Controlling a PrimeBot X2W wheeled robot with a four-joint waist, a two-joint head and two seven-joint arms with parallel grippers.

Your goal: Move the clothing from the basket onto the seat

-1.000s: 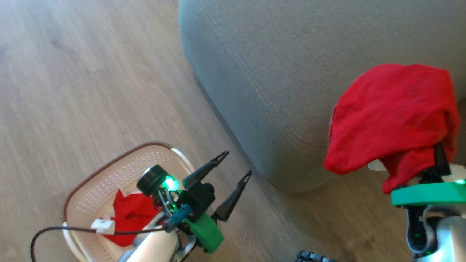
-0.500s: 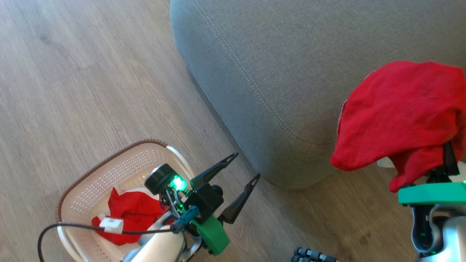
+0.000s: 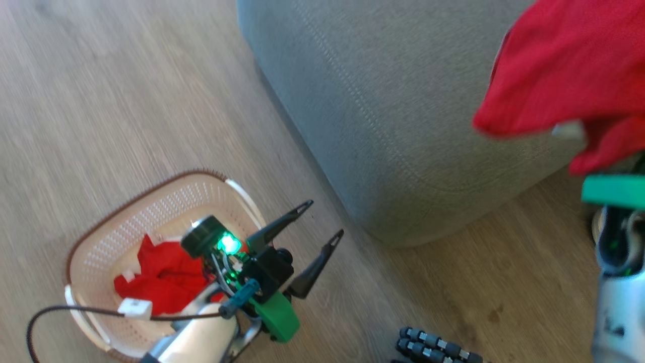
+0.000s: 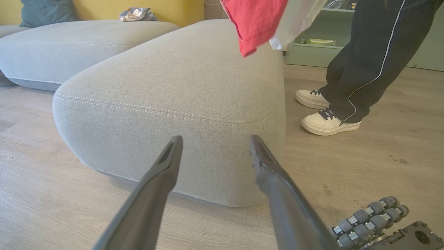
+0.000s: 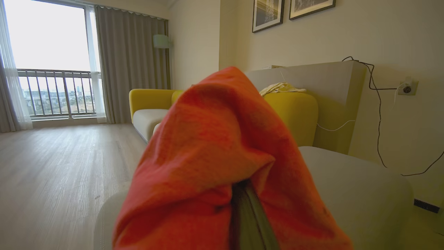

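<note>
Your right gripper [image 5: 245, 205] is sitting higher than a second ago, lifting the held red garment [image 3: 564, 65] from beside the seat's [image 3: 378, 101] corner to over its top. Cloth is covering the jaws, shut on it. Your left gripper [image 3: 323, 219] is hovering spread wide, empty, between seat and basket [image 3: 126, 201]. Second red garment [image 3: 156, 275] is lying inside the basket.

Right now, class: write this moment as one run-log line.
right gripper shut on red garment near seat | left gripper open, empty | second garment in basket
</note>
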